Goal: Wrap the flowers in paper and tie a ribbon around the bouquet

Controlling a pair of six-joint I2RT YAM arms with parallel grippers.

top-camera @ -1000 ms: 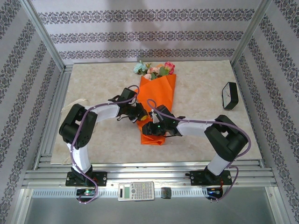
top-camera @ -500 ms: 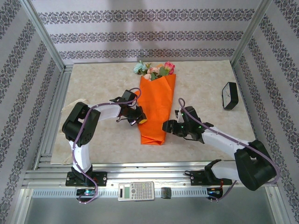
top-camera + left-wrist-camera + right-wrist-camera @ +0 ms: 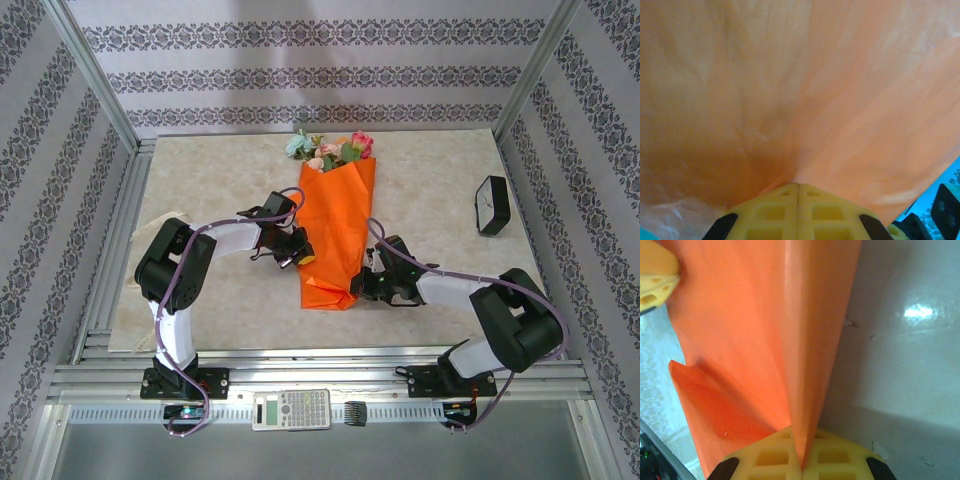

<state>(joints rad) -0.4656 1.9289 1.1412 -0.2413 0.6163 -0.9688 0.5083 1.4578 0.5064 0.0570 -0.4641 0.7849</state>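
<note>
One slim, tapered orange bouquet (image 3: 338, 230)

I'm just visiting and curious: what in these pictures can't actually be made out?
- Flower stems: top view, hidden inside the orange paper; blooms stick out.
- Paper's surface: left wrist view, blurred, too close to the lens.
- Calculator screen: top view, too small to read.
- Black object at right: top view, too small to identify.
</note>
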